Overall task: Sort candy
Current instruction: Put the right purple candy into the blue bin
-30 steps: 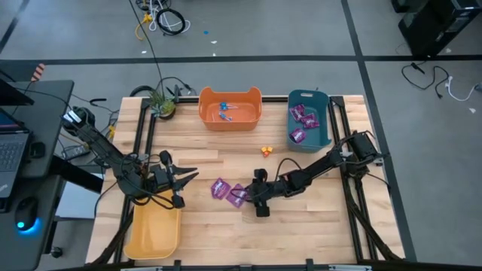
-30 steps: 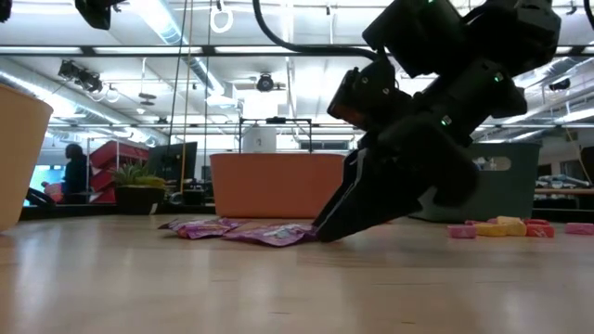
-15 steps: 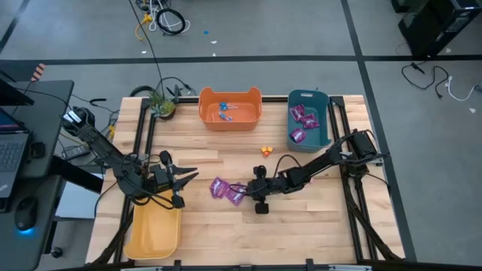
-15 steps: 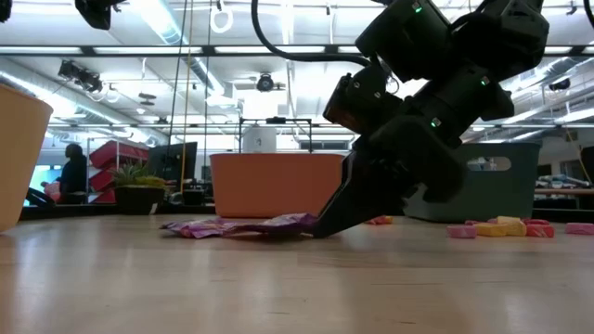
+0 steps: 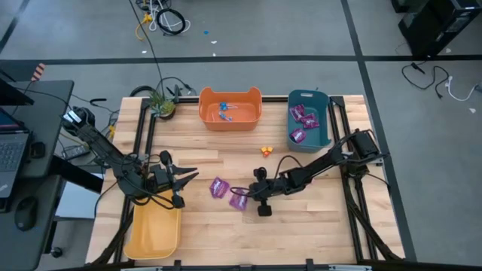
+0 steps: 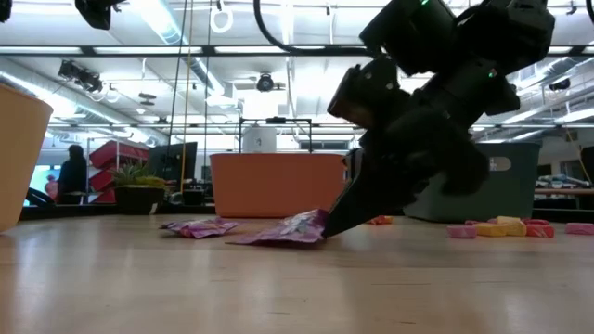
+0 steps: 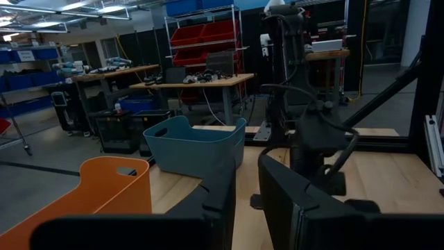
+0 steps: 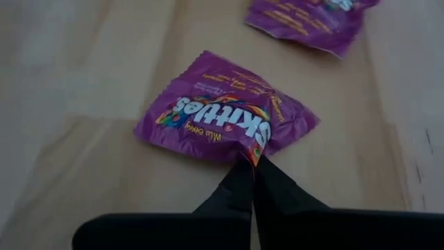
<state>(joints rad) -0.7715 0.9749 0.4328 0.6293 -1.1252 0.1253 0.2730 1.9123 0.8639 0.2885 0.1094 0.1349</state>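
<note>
Overhead looks straight down; low camera, level, shares its purple packet [image 6: 286, 232].

2nd purple packet [image 8: 312, 19] cut off by pic edge in right wrist view; candies [image 5: 226, 112] in orange bin [image 5: 230, 118] by worktop's far edge too small to ID.

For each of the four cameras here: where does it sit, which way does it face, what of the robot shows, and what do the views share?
High view: above the table, looking straight down; both arms, left gripper over the yellow bin.
Low view: at table-top height, level across; right gripper pinching the purple packet.
Left wrist view: forward past its fingers toward the teal bin.
Right wrist view: down at the table; shut fingertips on the packet's edge.
Shared: that packet also shows in the high and right wrist views.
</note>
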